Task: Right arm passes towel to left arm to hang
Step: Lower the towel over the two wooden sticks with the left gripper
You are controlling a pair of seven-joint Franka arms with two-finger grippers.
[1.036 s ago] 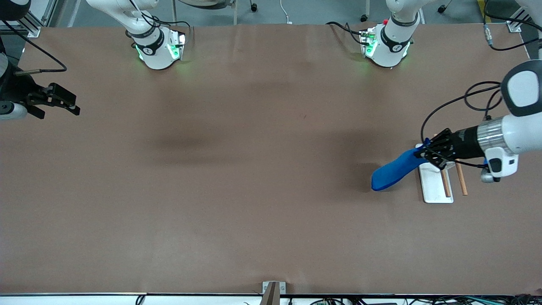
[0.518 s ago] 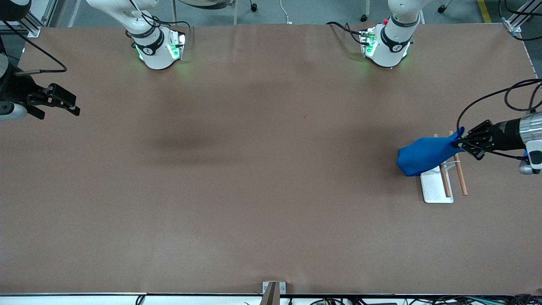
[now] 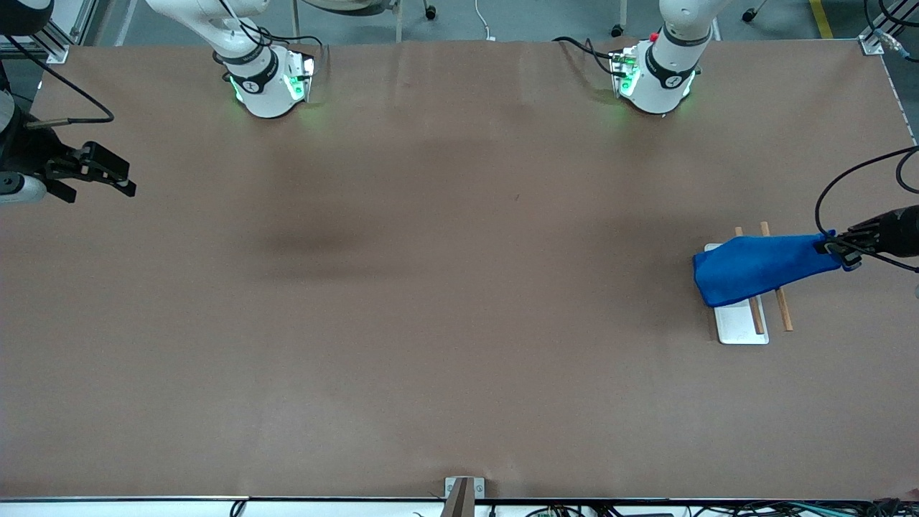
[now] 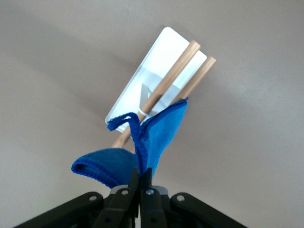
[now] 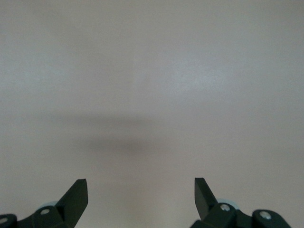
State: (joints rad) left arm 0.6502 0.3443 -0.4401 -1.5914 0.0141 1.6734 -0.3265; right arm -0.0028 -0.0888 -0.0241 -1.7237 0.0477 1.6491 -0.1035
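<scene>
The blue towel [image 3: 754, 267] hangs in the air near the two wooden rods [image 3: 782, 309] of a small rack with a white base [image 3: 739, 327], at the left arm's end of the table. My left gripper [image 3: 833, 249] is shut on the towel's edge, past the rods on the table-end side. In the left wrist view the towel [image 4: 161, 133] runs from the pinched jaws of the left gripper [image 4: 142, 173] down in front of the rods [image 4: 175, 71], its corner loop showing. My right gripper [image 3: 128, 181] waits open over the right arm's end of the table, with nothing between its fingers [image 5: 141, 187].
The brown table [image 3: 445, 301] carries only the rack. Both arm bases [image 3: 269, 79] stand along the edge farthest from the front camera. A small metal bracket [image 3: 463, 492] sits at the edge nearest that camera.
My left gripper has moved toward the left arm's end of the table, carrying the hanging towel through the air. The towel still hangs from the gripper. The right arm has not moved.
</scene>
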